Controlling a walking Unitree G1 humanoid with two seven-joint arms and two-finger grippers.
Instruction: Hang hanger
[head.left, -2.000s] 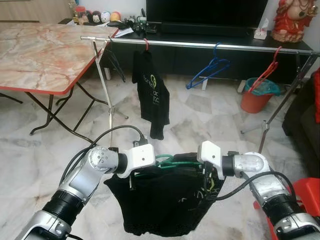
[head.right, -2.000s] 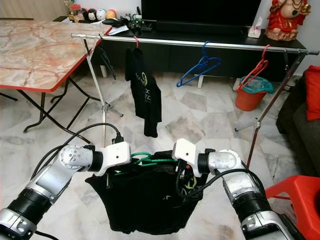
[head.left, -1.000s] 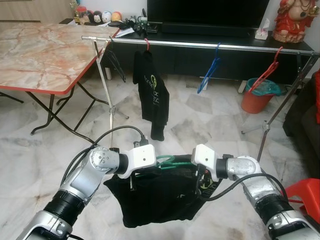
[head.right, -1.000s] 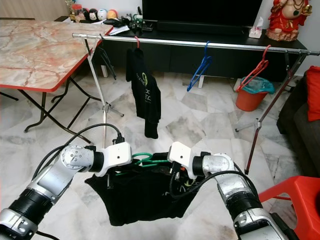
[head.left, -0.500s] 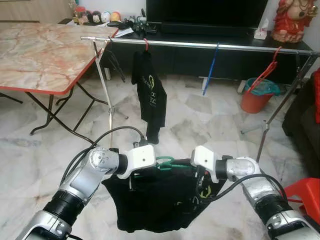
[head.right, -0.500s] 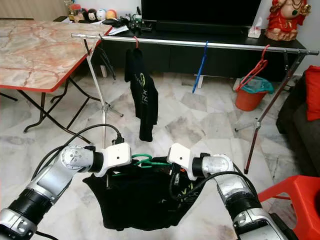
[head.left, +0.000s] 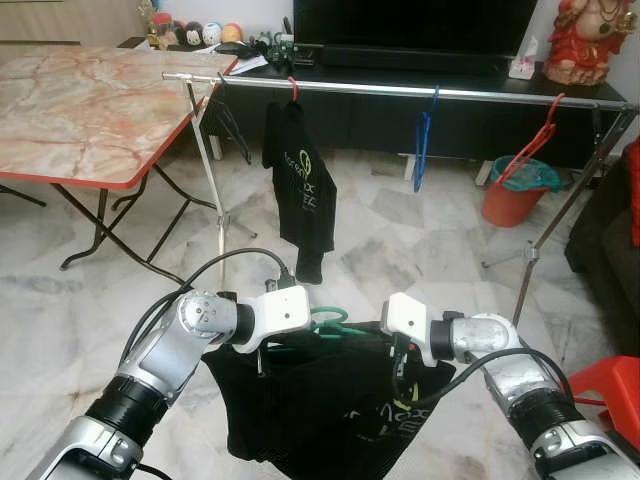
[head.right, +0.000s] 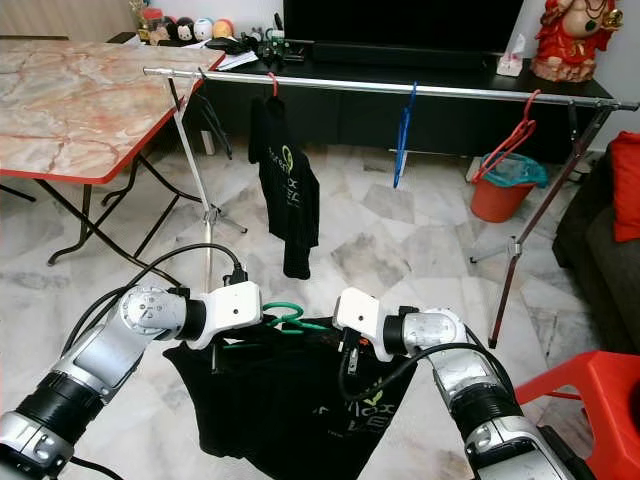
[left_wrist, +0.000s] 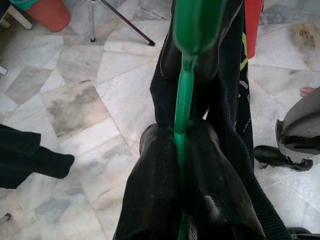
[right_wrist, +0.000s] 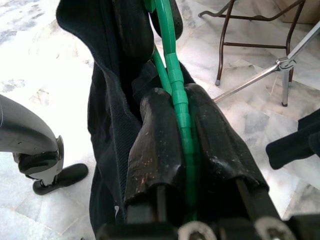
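Marble floor (head.left: 420, 230) runs up to a chrome clothes rail (head.left: 400, 90) at twelve o'clock, with a black T-shirt (head.left: 303, 190), a blue hanger (head.left: 424, 135) and a red hanger (head.left: 530, 140) hanging on it. Low at six o'clock, the left gripper (left_wrist: 181, 165) and the right gripper (right_wrist: 182, 135) each pinch the green hanger (head.left: 325, 322), which carries a black shirt (head.left: 320, 410). To hang it well, keep the hanger level, raise its hook above the rail in the gap between T-shirt and blue hanger, then lower it.

Both arms hold a green hanger (head.right: 290, 320) with a black shirt (head.right: 285, 410) before the metal rail (head.right: 400, 88).
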